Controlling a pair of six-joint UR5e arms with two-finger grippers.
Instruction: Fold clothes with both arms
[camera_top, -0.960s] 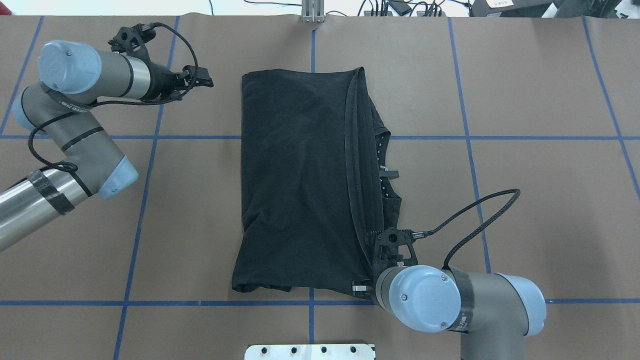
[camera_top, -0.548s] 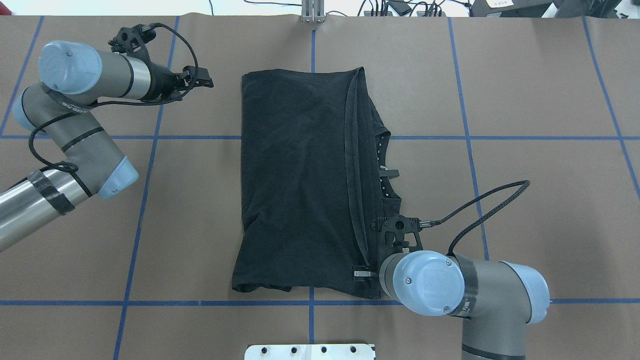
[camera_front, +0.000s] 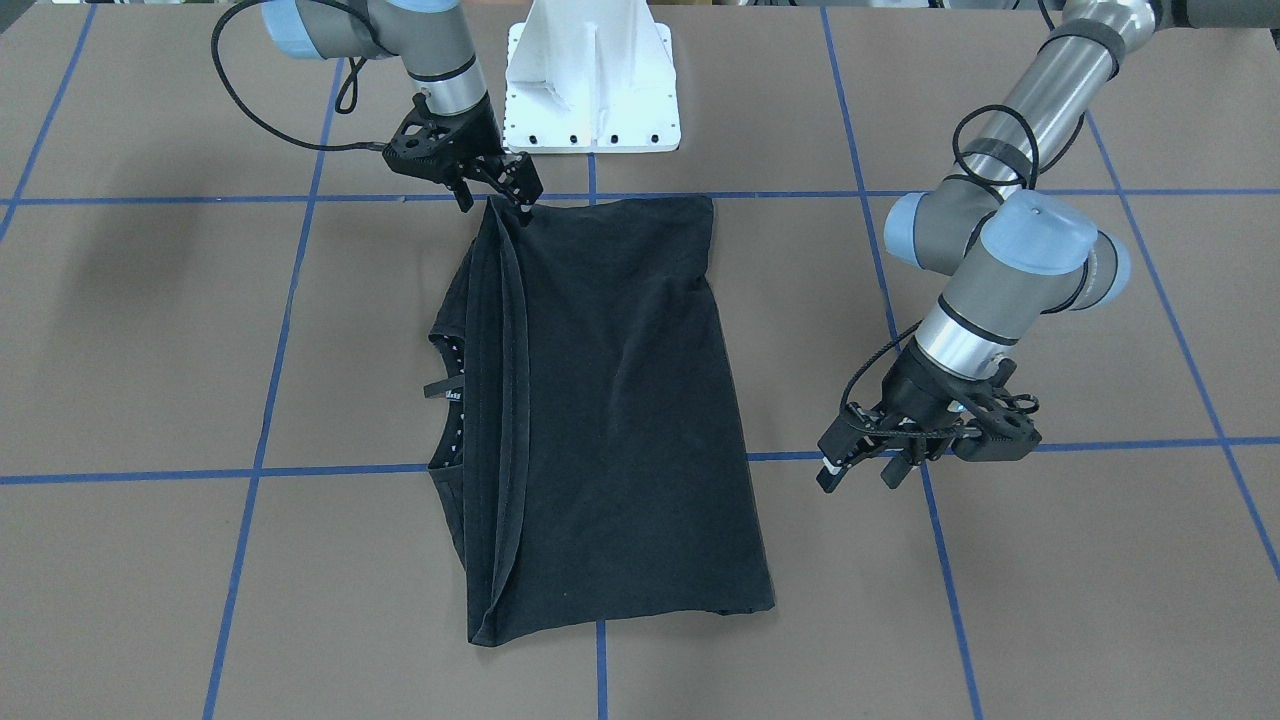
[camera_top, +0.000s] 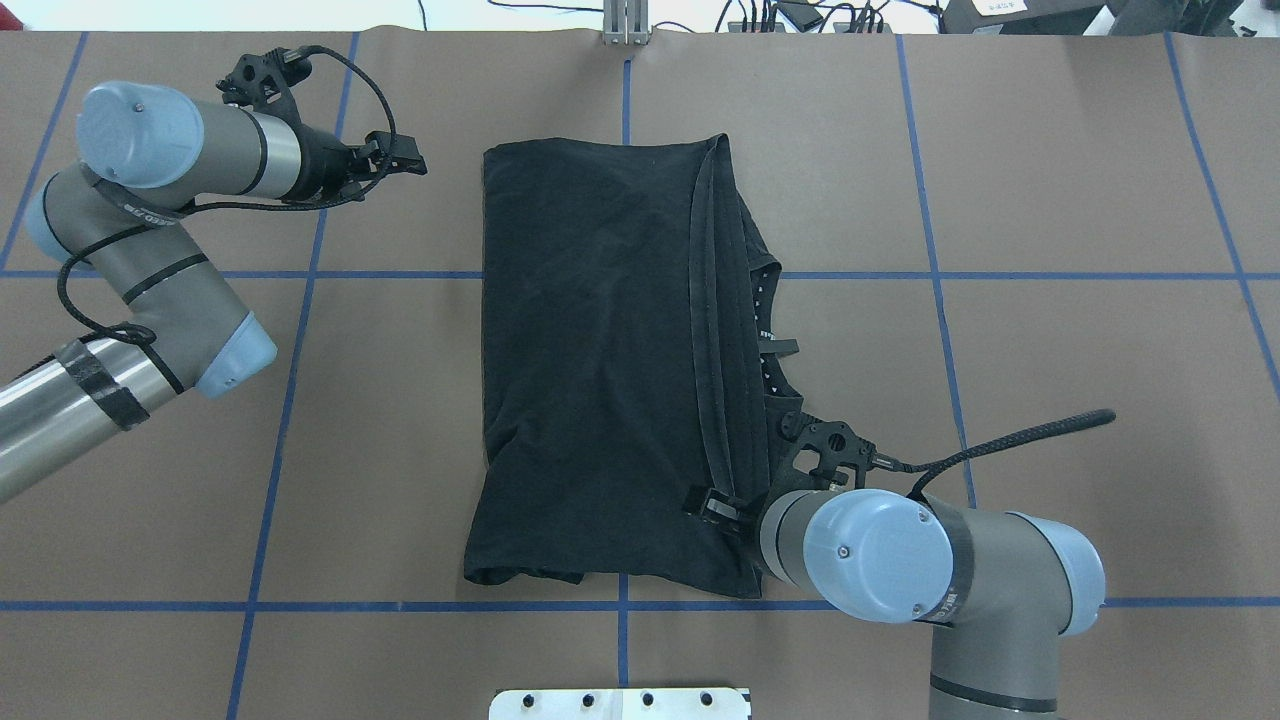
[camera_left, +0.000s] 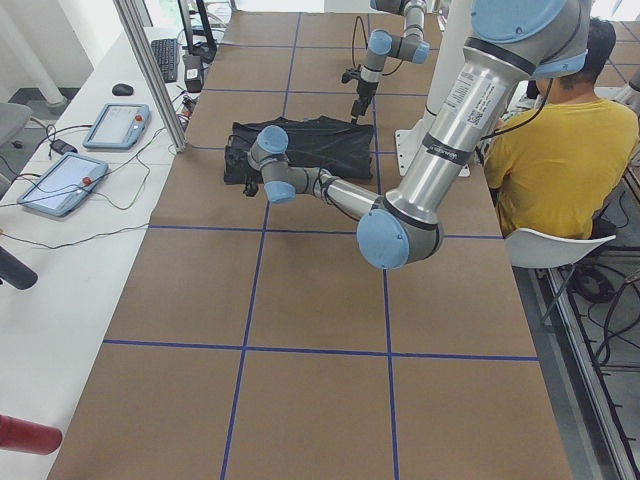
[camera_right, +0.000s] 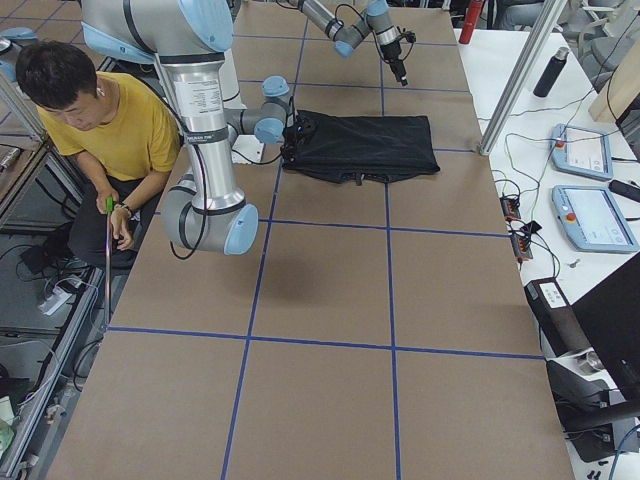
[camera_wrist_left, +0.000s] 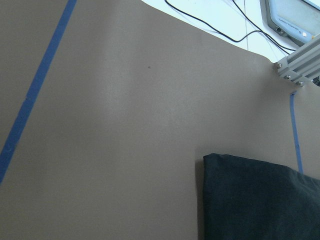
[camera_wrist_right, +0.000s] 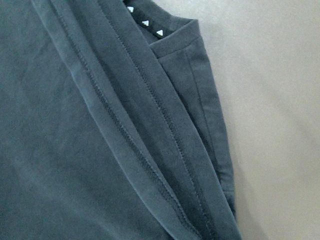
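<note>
The black T-shirt (camera_top: 590, 370) lies folded lengthwise on the brown table, with stacked hems and the collar's small white print (camera_wrist_right: 145, 22) along its right edge. In the front-facing view the T-shirt (camera_front: 610, 400) is flat and no part of it is lifted. My right gripper (camera_top: 712, 505) hovers open over the shirt's right edge near the robot-side corner, and the front-facing view shows this right gripper (camera_front: 495, 192) with spread fingers. My left gripper (camera_top: 410, 160) stands open above bare table, left of the shirt's far corner (camera_wrist_left: 260, 200). The left gripper (camera_front: 860, 472) holds nothing.
The white base mount (camera_front: 590, 90) stands at the robot-side table edge, just behind the shirt. A seated person in a yellow shirt (camera_right: 110, 130) is beside the robot. Tablets (camera_left: 115, 125) and cables lie on the white bench past the table's far edge. Blue tape lines grid the table.
My right gripper has moved away from the robot along the shirt's right edge, from the near hem corner onto the folded hems, and its wrist has turned. The left arm stays still.
</note>
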